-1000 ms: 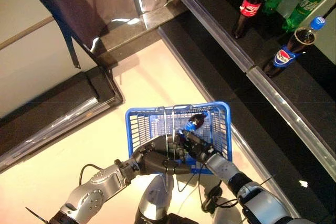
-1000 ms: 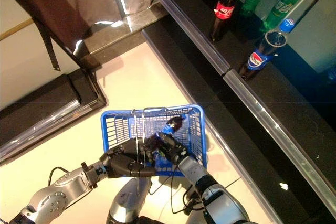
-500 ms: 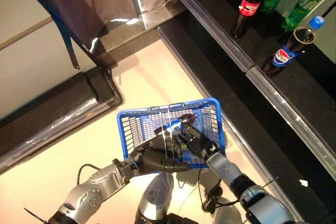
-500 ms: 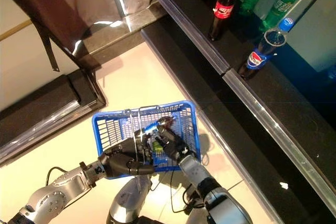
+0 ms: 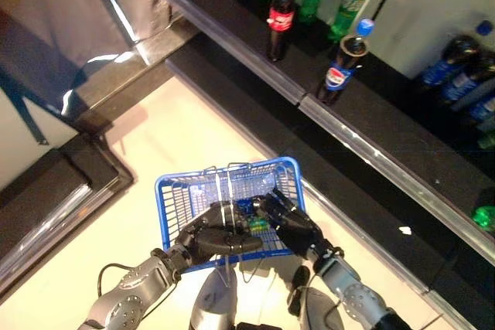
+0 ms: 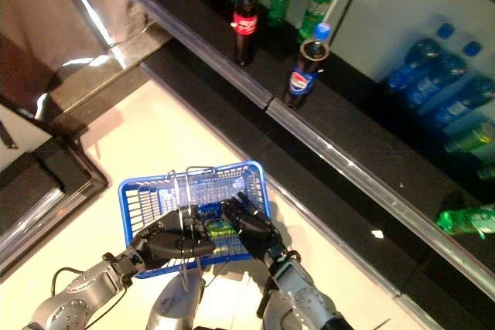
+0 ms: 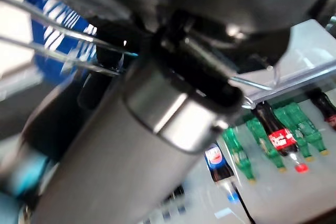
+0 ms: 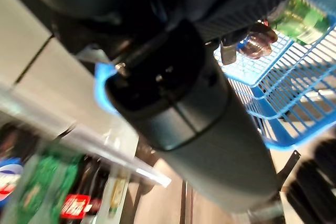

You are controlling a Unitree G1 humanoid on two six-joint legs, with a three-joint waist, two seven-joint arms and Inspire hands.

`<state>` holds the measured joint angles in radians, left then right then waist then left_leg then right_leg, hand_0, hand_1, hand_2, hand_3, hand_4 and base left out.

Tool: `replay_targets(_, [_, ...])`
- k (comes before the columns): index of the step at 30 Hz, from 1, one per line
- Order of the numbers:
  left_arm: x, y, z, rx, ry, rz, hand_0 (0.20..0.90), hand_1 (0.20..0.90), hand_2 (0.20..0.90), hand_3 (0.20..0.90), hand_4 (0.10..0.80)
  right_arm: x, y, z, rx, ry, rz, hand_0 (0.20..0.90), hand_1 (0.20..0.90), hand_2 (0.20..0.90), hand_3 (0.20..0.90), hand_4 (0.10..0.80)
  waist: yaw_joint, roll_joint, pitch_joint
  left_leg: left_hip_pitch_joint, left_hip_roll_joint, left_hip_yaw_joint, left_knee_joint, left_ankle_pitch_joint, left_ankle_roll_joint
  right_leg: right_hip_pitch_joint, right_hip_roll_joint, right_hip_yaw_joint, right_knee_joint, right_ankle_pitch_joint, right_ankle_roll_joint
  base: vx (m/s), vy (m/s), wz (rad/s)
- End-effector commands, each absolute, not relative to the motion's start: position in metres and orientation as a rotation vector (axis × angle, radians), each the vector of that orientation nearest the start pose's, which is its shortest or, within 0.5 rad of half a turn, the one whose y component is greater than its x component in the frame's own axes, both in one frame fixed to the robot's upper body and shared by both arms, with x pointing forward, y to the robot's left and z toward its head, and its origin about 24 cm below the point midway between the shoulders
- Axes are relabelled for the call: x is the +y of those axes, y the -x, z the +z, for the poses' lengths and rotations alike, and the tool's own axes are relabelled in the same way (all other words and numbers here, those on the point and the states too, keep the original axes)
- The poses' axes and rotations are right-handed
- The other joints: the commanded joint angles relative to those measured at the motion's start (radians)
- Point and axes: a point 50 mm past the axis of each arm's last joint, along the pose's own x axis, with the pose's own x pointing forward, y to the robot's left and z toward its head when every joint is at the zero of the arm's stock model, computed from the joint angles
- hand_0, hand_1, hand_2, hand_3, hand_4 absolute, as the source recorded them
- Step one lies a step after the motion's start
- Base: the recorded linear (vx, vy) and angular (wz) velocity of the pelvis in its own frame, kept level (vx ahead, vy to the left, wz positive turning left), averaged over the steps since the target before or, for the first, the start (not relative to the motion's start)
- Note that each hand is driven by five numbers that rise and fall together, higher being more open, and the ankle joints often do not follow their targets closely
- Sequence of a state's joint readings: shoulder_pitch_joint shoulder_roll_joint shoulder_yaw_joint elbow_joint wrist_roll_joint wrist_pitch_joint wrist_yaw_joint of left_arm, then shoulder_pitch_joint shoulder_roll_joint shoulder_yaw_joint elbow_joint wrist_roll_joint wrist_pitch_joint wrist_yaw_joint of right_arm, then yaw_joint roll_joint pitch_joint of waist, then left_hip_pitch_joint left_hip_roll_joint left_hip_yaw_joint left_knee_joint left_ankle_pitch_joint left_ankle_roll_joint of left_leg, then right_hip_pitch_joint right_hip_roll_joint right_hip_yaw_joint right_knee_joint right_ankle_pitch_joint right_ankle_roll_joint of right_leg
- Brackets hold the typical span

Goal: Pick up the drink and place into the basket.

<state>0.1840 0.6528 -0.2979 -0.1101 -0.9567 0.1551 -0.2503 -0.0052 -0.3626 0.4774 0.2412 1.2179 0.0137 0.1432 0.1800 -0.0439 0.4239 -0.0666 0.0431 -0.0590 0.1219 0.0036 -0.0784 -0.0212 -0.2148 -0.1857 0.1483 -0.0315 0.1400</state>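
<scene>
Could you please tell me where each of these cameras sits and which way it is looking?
Left and right eye views: head, looking down at the blue basket, both hands and the shelf bottles.
Left wrist view: on the left arm, toward basket wire and bottles.
Right wrist view: on the right arm, toward the basket.
All views share the basket.

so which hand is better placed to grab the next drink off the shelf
Probably the right hand: it is on the side nearest the shelf bottles, and the left hand is curled round the basket's wire handle.

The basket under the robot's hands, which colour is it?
Blue basket, clearest in the left eye view.
</scene>
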Motion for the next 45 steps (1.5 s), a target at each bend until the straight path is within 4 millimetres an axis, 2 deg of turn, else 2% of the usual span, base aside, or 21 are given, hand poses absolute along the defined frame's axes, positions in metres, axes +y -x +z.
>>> replay_targets(1, [0.168, -0.204, 0.088, -0.094, 0.42, -0.57, 0.3, 0.3, 0.3, 0.2, 0.1, -0.118, -0.216, -0.002, 0.356, -0.822, 0.496, 0.9, 0.9, 0.9, 0.9, 0.8, -0.021, -0.007, -0.17, -0.011, 0.016, 0.029, 0.008, 0.011, 0.029, 0.057, -0.014, 0.02, -0.082, 0.07, 0.0, 0.047, -0.009, -0.19])
replay_targets(5, [0.18, -0.207, 0.061, 0.012, 0.383, -0.371, 0.3, 0.3, 0.3, 0.2, 0.1, -0.125, -0.209, 0.0, 0.33, -0.798, 0.537, 0.9, 0.9, 0.9, 0.9, 0.8, -0.052, -0.027, -0.205, 0.024, 0.027, 0.062, -0.033, 0.012, 0.032, 0.066, -0.009, 0.045, -0.118, 0.086, 0.012, 0.023, -0.006, -0.27])
replay_targets(10, [0.199, -0.202, 0.019, 0.153, 0.355, -0.135, 0.3, 0.3, 0.3, 0.2, 0.1, -0.13, -0.201, 0.01, 0.265, -0.802, 0.61, 0.9, 0.9, 0.9, 0.9, 0.8, -0.091, -0.046, -0.239, 0.067, 0.039, 0.103, -0.063, 0.002, 0.036, 0.08, -0.002, 0.077, -0.148, 0.097, 0.021, 0.012, 0.006, -0.22])
replay_targets(11, [0.199, -0.202, 0.019, 0.153, 0.355, -0.135, 0.3, 0.3, 0.3, 0.2, 0.1, -0.13, -0.201, 0.01, 0.265, -0.802, 0.61, 0.9, 0.9, 0.9, 0.9, 0.8, -0.091, -0.046, -0.239, 0.068, 0.039, 0.104, -0.064, 0.002, 0.036, 0.08, -0.002, 0.077, -0.148, 0.097, 0.021, 0.004, 0.04, -0.27])
replay_targets(12, [0.21, -0.198, -0.002, 0.226, 0.312, -0.008, 0.3, 0.3, 0.3, 0.2, 0.1, -0.134, -0.2, 0.011, 0.246, -0.848, 0.619, 0.9, 0.9, 0.9, 0.9, 0.8, -0.11, -0.052, -0.254, 0.082, 0.044, 0.122, -0.07, -0.004, 0.036, 0.083, -0.002, 0.09, -0.154, 0.099, 0.024, 0.004, 0.051, -0.22])
replay_targets(16, [0.23, -0.184, -0.045, 0.391, 0.234, 0.175, 0.3, 0.3, 0.3, 0.2, 0.1, -0.143, -0.198, 0.006, 0.235, -0.883, 0.55, 0.9, 0.9, 0.9, 0.9, 0.8, -0.149, -0.063, -0.281, 0.104, 0.044, 0.16, -0.069, -0.021, 0.041, 0.081, -0.003, 0.12, -0.157, 0.106, 0.03, -0.004, 0.063, -0.21])
replay_targets(18, [0.239, -0.171, -0.073, 0.489, 0.241, 0.274, 0.3, 0.3, 0.3, 0.2, 0.1, -0.15, -0.197, -0.004, 0.251, -0.875, 0.481, 0.9, 0.9, 0.9, 0.9, 0.8, -0.171, -0.068, -0.293, 0.115, 0.043, 0.183, -0.066, -0.033, 0.047, 0.078, -0.006, 0.132, -0.157, 0.11, 0.034, -0.011, 0.079, -0.22])
replay_targets(20, [0.242, -0.162, -0.088, 0.56, 0.262, 0.35, 0.3, 0.3, 0.3, 0.2, 0.1, -0.154, -0.196, -0.012, 0.267, -0.827, 0.413, 0.9, 0.9, 0.9, 0.9, 0.8, -0.188, -0.072, -0.3, 0.121, 0.039, 0.197, -0.062, -0.043, 0.052, 0.072, -0.009, 0.145, -0.155, 0.114, 0.038, -0.015, 0.071, -0.27])
replay_targets(22, [0.247, -0.15, -0.106, 0.645, 0.271, 0.437, 0.3, 0.3, 0.3, 0.2, 0.1, -0.165, -0.192, -0.027, 0.32, -0.684, 0.285, 0.9, 0.9, 0.9, 0.9, 0.8, -0.214, -0.076, -0.306, 0.128, 0.037, 0.215, -0.057, -0.054, 0.058, 0.058, -0.012, 0.167, -0.147, 0.122, 0.044, -0.024, 0.077, -0.25])
replay_targets(23, [0.247, -0.149, -0.108, 0.662, 0.274, 0.453, 0.3, 0.3, 0.3, 0.2, 0.1, -0.167, -0.192, -0.03, 0.334, -0.654, 0.253, 0.9, 0.9, 0.9, 0.9, 0.8, -0.219, -0.077, -0.306, 0.129, 0.036, 0.218, -0.056, -0.057, 0.059, 0.055, -0.013, 0.171, -0.145, 0.124, 0.045, -0.04, 0.09, -0.22])
replay_targets(25, [0.25, -0.139, -0.12, 0.737, 0.267, 0.519, 0.3, 0.3, 0.3, 0.2, 0.1, -0.183, -0.179, -0.055, 0.434, -0.526, 0.078, 0.9, 0.9, 0.9, 0.9, 0.8, -0.252, -0.083, -0.306, 0.137, 0.033, 0.244, -0.06, -0.063, 0.066, 0.034, -0.016, 0.197, -0.143, 0.146, 0.057, -0.051, 0.082, -0.31])
replay_targets(26, [0.25, -0.138, -0.121, 0.751, 0.263, 0.522, 0.3, 0.3, 0.3, 0.2, 0.1, -0.186, -0.177, -0.059, 0.453, -0.5, 0.05, 0.9, 0.9, 0.9, 0.9, 0.8, -0.257, -0.084, -0.305, 0.138, 0.033, 0.248, -0.061, -0.064, 0.067, 0.032, -0.017, 0.2, -0.144, 0.15, 0.059, -0.05, 0.043, -0.36])
replay_targets(29, [0.255, -0.128, -0.13, 0.828, 0.224, 0.566, 0.3, 0.3, 0.3, 0.2, 0.1, -0.203, -0.157, -0.091, 0.611, -0.327, -0.126, 0.9, 0.9, 0.9, 0.9, 0.8, -0.283, -0.092, -0.294, 0.145, 0.026, 0.272, -0.074, -0.068, 0.068, -0.01, -0.026, 0.219, -0.178, 0.219, 0.079, -0.085, 0.027, -0.35])
replay_targets(32, [0.264, -0.115, -0.135, 0.874, 0.186, 0.606, 0.3, 0.3, 0.3, 0.2, 0.1, -0.212, -0.143, -0.114, 0.748, -0.293, -0.254, 0.9, 0.9, 0.9, 0.9, 0.8, -0.297, -0.09, -0.275, 0.168, 0.022, 0.302, -0.105, -0.074, 0.061, -0.104, -0.03, 0.172, -0.187, 0.307, 0.09, -0.129, 0.018, -0.52])
replay_targets(34, [0.272, -0.105, -0.137, 0.896, 0.168, 0.641, 0.3, 0.3, 0.3, 0.2, 0.1, -0.223, -0.128, -0.129, 0.849, -0.206, -0.318, 0.9, 0.9, 0.9, 0.9, 0.8, -0.289, -0.083, -0.268, 0.177, 0.024, 0.352, -0.138, -0.061, 0.066, -0.124, -0.03, 0.115, -0.142, 0.305, 0.087, -0.254, 0.026, -1.03])
replay_targets(36, [0.273, -0.101, -0.139, 0.91, 0.174, 0.663, 0.3, 0.3, 0.3, 0.2, 0.1, -0.23, -0.114, -0.139, 0.92, -0.101, -0.335, 0.9, 0.9, 0.9, 0.9, 0.8, -0.279, -0.068, -0.266, 0.169, 0.022, 0.374, -0.153, -0.047, 0.077, -0.114, -0.025, 0.103, -0.092, 0.276, 0.081, -0.279, 0.007, -1.05])
replay_targets(38, [0.278, -0.098, -0.14, 0.925, 0.19, 0.682, 0.3, 0.3, 0.3, 0.2, 0.1, -0.238, -0.096, -0.149, 1.018, 0.007, -0.344, 0.9, 0.9, 0.9, 0.9, 0.8, -0.255, -0.044, -0.274, 0.132, 0.023, 0.397, -0.149, -0.022, 0.09, -0.079, -0.022, 0.083, -0.011, 0.217, 0.06, -0.354, -0.052, -0.5])
replay_targets(41, [0.276, -0.091, -0.145, 0.946, 0.219, 0.723, 0.3, 0.3, 0.3, 0.2, 0.1, -0.239, -0.086, -0.156, 1.098, 0.072, -0.355, 0.9, 0.9, 0.9, 0.9, 0.8, -0.221, -0.026, -0.289, 0.085, 0.035, 0.422, -0.13, -0.004, 0.089, -0.017, -0.035, 0.042, 0.013, 0.171, 0.039, -0.336, -0.104, -0.28])
replay_targets(43, [0.273, -0.079, -0.15, 0.972, 0.281, 0.804, 0.3, 0.3, 0.3, 0.2, 0.1, -0.235, -0.079, -0.161, 1.171, 0.134, -0.337, 0.9, 0.9, 0.9, 0.9, 0.8, -0.177, -0.024, -0.301, 0.066, 0.06, 0.478, -0.13, 0.021, 0.07, 0.072, -0.072, -0.055, -0.027, 0.148, 0.041, -0.349, -0.257, -0.96])
replay_targets(44, [0.274, -0.074, -0.151, 0.981, 0.29, 0.83, 0.3, 0.3, 0.3, 0.2, 0.1, -0.234, -0.079, -0.162, 1.183, 0.163, -0.31, 0.9, 0.9, 0.9, 0.9, 0.8, -0.163, -0.025, -0.304, 0.081, 0.072, 0.487, -0.143, 0.017, 0.051, 0.111, -0.086, -0.092, -0.036, 0.123, 0.058, -0.222, -0.291, -1.42])
replay_targets(45, [0.275, -0.073, -0.151, 0.98, 0.294, 0.844, 0.3, 0.3, 0.3, 0.2, 0.1, -0.232, -0.08, -0.162, 1.184, 0.177, -0.293, 0.9, 0.9, 0.9, 0.9, 0.8, -0.156, -0.025, -0.303, 0.087, 0.085, 0.501, -0.148, 0.028, 0.042, 0.126, -0.088, -0.113, -0.044, 0.115, 0.059, -0.204, -0.375, -1.68])
